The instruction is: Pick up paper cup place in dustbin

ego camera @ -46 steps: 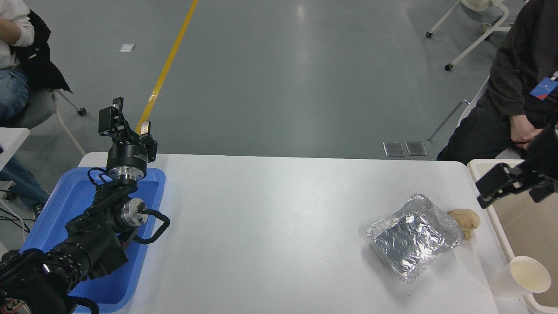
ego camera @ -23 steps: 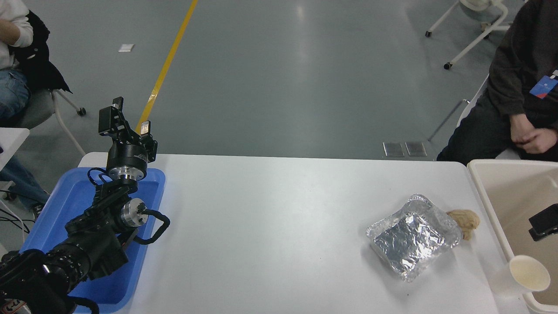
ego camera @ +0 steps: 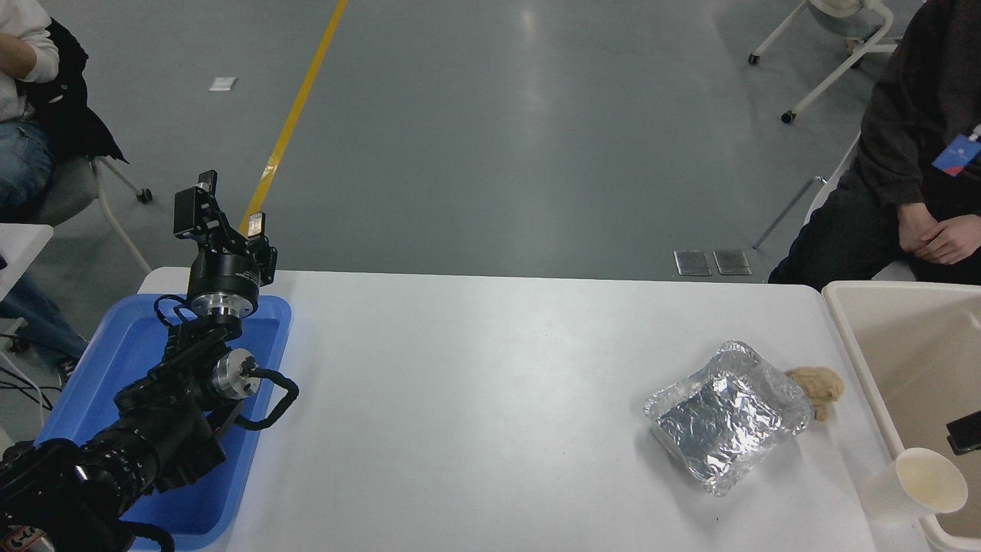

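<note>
The white paper cup (ego camera: 912, 487) stands upright at the table's front right corner, its cream mouth open upward beside the rim of the beige dustbin (ego camera: 843, 337). Nothing holds it. Only a small black piece of my right gripper (ego camera: 966, 432) shows at the picture's right edge, over the dustbin and a little above and right of the cup. My left gripper (ego camera: 222, 205) is parked over the far end of the blue tray at the left, its fingers apart with nothing between them.
A silver foil packet (ego camera: 728, 416) lies left of the dustbin with a small tan lump (ego camera: 818, 386) at its right corner. A shallow blue tray (ego camera: 84, 383) sits under the left arm. One person sits at the far right, another at the far left.
My right gripper has dropped from above the dustbin's far rim down and to the right, nearly out of the picture. The paper cup and the left arm have stayed put.
</note>
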Tool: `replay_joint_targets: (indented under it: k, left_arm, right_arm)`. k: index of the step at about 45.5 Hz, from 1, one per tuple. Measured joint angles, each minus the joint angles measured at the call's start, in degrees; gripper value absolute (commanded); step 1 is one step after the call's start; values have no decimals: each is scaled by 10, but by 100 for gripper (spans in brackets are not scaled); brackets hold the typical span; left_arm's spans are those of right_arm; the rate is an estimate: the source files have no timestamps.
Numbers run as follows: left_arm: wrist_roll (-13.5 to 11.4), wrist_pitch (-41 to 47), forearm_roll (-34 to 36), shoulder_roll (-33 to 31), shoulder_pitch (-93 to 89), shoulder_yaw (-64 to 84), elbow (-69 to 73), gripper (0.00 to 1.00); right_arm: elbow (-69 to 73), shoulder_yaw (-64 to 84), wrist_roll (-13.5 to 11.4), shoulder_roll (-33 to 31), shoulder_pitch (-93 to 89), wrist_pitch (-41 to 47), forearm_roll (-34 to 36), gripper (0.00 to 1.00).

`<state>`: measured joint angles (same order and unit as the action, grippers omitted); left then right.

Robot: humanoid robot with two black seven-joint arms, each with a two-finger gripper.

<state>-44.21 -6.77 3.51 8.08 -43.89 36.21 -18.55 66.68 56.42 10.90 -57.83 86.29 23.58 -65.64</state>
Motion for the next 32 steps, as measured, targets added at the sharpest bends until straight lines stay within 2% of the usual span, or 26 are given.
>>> replay_joint_targets:
  k: [28, 32]
  left_arm:
    - [0, 0, 0, 0, 0, 0, 0, 100]
    - [0, 0, 0, 0, 0, 0, 0, 100]
  right_arm:
    - [-68, -138, 0, 20, -174, -50, -6, 100]
    - [-81, -147, 0, 27, -193, -59, -5, 96]
